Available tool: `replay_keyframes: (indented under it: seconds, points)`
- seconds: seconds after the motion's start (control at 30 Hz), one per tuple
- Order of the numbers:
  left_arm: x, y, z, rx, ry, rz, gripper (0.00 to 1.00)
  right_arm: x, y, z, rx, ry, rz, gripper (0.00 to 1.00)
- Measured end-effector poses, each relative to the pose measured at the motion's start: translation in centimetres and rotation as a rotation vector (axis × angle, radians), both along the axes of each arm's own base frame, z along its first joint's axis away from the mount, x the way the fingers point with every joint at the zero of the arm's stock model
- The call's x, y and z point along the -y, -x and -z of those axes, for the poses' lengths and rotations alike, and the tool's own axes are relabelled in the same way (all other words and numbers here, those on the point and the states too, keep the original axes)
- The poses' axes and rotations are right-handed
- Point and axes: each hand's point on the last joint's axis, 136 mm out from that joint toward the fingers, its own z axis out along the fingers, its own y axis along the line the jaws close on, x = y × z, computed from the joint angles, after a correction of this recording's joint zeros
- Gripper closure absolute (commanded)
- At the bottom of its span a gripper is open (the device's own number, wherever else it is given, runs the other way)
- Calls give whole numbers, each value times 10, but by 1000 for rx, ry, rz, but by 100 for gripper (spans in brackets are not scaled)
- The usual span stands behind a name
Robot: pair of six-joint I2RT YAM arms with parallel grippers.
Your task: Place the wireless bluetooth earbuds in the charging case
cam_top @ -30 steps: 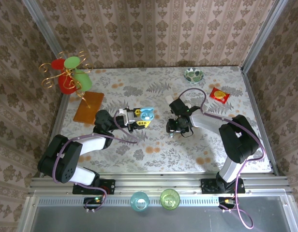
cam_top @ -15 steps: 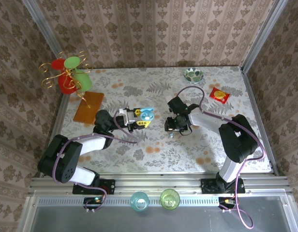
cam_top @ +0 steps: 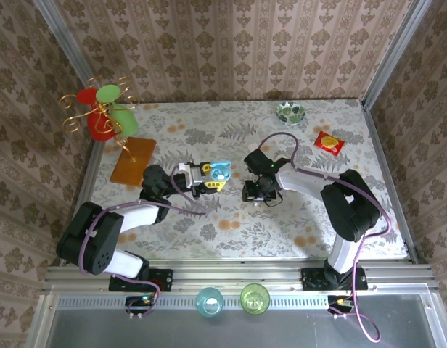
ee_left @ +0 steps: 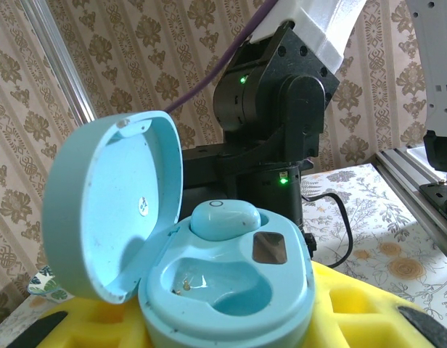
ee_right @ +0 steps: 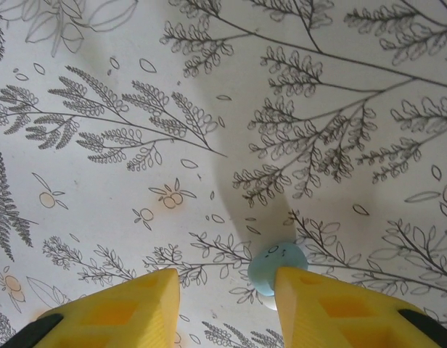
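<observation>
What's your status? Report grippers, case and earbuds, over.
Left gripper shut on charging case, lid open, seated earbud in one slot, other slot empty. Right gripper open above tablecloth, loose earbud beside one finger, contact unclear. Nothing between them.

left arm (cam_top: 133,215) white link, black joints | purple cable (ee_left: 222,59) | yellow claw fingers (ee_right: 129,310)

Relocated: right gripper (cam_top: 255,196), carried leftward over the table (cam_top: 231,239) in two small steps, now nearer the charging case (cam_top: 220,171) yet apart from it. Swung along with it: wrist and white forearm (cam_top: 302,181) of the same arm, with the dark upper link behind them also leaning further left than a second ago. Reshaped: purple cable (cam_top: 280,135) loop above that wrist, drawn leftward.
</observation>
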Motion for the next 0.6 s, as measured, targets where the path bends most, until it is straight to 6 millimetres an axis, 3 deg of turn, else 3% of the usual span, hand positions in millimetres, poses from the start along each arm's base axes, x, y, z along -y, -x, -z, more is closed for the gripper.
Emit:
replay_keyframes:
  seconds: [0.23,0.47,0.6]
  points:
    - [-1,-2,0,0,0,-6,72,0,-5,-2,48,48,-30,58]
    - [-1,-2,0,0,0,-6,73,15,-7,-17,161,151,49,58]
    - [-1,-2,0,0,0,-6,73,22,-3,-15,169,176,94,58]
